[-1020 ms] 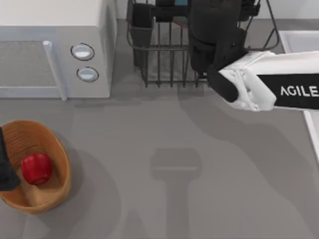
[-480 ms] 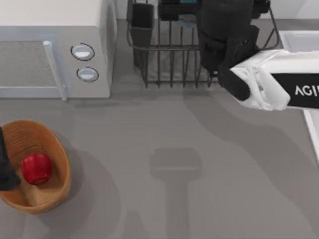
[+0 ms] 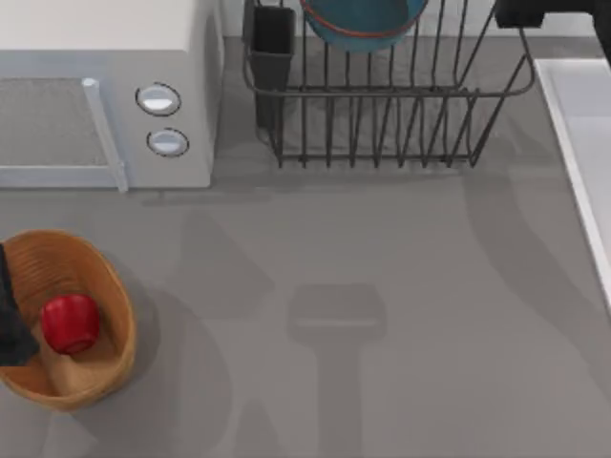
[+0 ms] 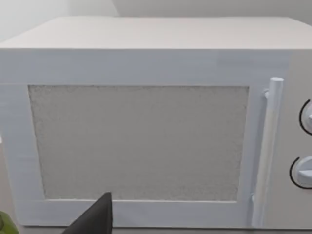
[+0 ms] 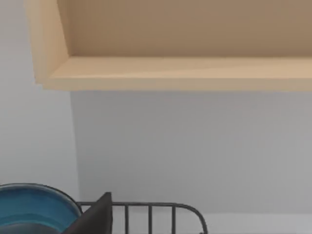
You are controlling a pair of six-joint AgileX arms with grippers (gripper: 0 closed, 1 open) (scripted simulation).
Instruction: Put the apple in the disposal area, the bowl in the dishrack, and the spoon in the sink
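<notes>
Right arm [image 3: 554,11] sits at the top edge beside the dishrack [image 3: 382,124]; grip state can't tell. Bowl [image 3: 363,24] sits in the dishrack. Left arm [image 3: 10,315] parked by the basket [image 3: 105,363]; apple [image 3: 70,322] inside.

Grey tabletop [image 3: 382,286] under soft, even light.
Marked with faint broad shadows near its middle; backed by a pale grey wall [image 5: 195,146]; a white microwave [image 3: 105,95] standing at the rear left corner; a tan wooden shelf [image 5: 170,53] mounted high on that wall.
</notes>
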